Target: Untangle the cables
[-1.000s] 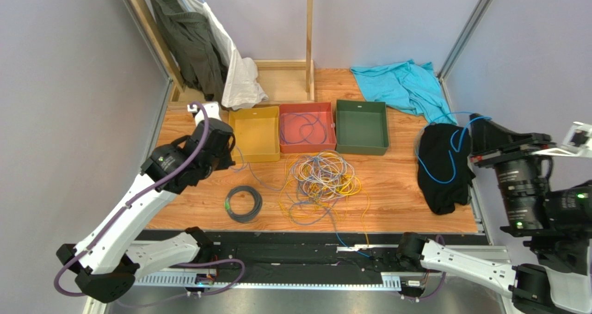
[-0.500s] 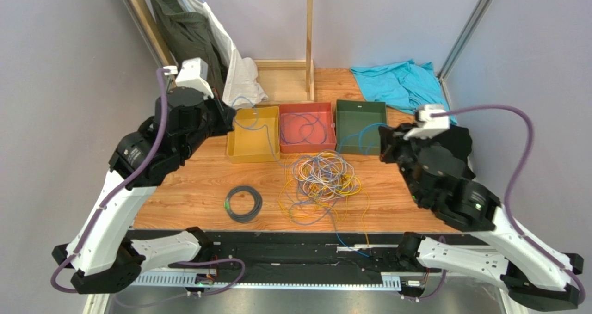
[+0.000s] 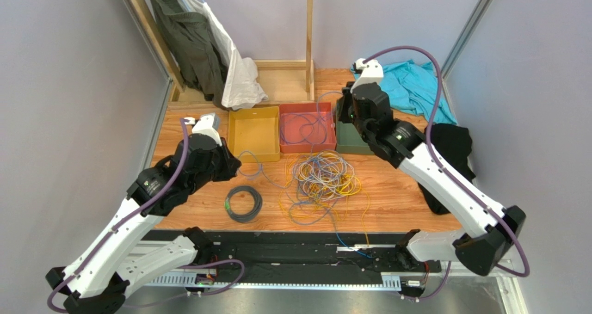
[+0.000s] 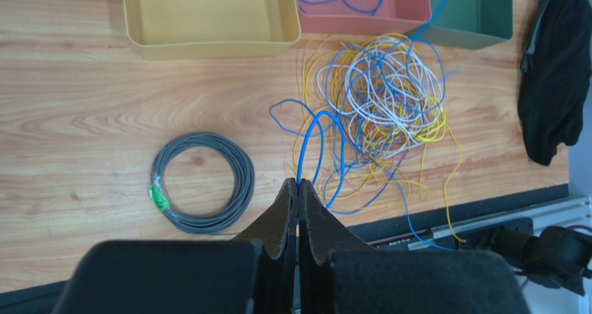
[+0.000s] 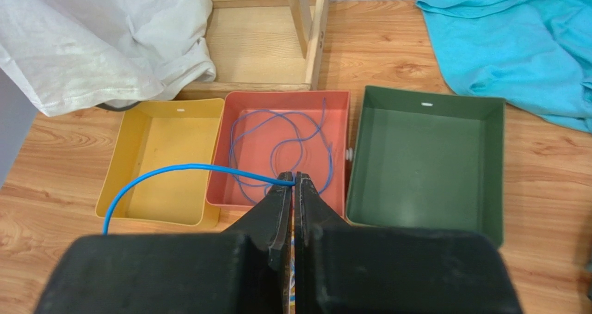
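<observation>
Grey walls (image 3: 69,85) enclose the wood-grain table (image 3: 406,203). The cables (image 3: 323,179) lie tangled at its middle; beside them a grey coil (image 3: 243,203) bears a green tag (image 4: 160,197), unreadable. The left gripper (image 4: 297,183) is clamped tight on a blue cable (image 4: 310,130); the right gripper (image 5: 295,179), on a blue wire (image 5: 174,168).

1. Walls (image 3: 69,85): plain pale grey, on the left, rear and right.
2. Table (image 3: 389,210): wood-grain top, evenly lit.
3. Wooden post (image 3: 309,29): upright, rising from a low wooden frame (image 3: 281,66) at the rear.
4. Metal strut (image 3: 472,23): slanted, rear right corner.
5. Olive garment (image 3: 191,43) and white cloth (image 3: 240,78): hanging, rear left.
6. Teal cloth (image 3: 410,85): crumpled, rear right.
7. Black cloth (image 3: 455,144): heaped at the right edge.
8. Black rail (image 3: 306,255): along the near edge.
</observation>
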Motion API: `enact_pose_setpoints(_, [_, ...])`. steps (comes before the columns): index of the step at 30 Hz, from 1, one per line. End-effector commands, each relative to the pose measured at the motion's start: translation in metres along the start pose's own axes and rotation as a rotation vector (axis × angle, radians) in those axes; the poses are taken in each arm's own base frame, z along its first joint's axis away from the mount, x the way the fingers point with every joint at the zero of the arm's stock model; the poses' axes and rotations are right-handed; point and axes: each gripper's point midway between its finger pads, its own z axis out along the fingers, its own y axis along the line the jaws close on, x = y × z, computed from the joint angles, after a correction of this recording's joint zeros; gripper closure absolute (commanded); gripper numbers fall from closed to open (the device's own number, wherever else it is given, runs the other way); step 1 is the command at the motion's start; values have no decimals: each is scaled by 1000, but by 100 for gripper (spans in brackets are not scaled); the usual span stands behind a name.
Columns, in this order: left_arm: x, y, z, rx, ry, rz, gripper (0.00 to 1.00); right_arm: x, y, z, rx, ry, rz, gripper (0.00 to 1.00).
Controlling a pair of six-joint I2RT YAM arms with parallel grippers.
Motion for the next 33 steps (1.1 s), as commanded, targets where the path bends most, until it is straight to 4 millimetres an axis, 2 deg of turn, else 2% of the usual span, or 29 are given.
enact_pose_setpoints(1, [3,-13,7,63,8,-31,100,-27,25,26,-79,-67,52,100])
enact_pose_setpoints(4, [5,-9,7,52,3,-21,100,-15,31,55,-59,-31,26,100])
enact_pose_setpoints(7, [8,-6,7,51,4,-18,100,-17,30,74,-50,-33,29,100])
enact_pose_setpoints(9, [12,-4,7,51,14,-19,100,-29,33,78,-59,-63,35,100])
enact_pose_setpoints(15, [16,-2,8,50,17,-17,100,-45,40,99,-64,-95,-9,100])
enact_pose_setpoints(20, [19,0,9,46,25,-19,100,-51,42,112,-65,-106,-19,100])
enact_pose_setpoints(22, [21,0,11,43,26,-18,100,-47,42,117,-65,-99,-32,100])
enact_pose_setpoints(24, [22,1,12,41,31,-17,100,-39,41,123,-61,-85,-40,100])
enact_pose_setpoints(25, [23,1,13,41,33,-17,100,-25,38,127,-54,-62,-53,100])
enact_pose_setpoints(27, [25,0,16,41,40,-16,100,-12,37,133,-53,-52,-53,100])
enact_pose_setpoints(33, [32,0,24,34,66,-13,100,64,28,155,-46,75,-63,100])
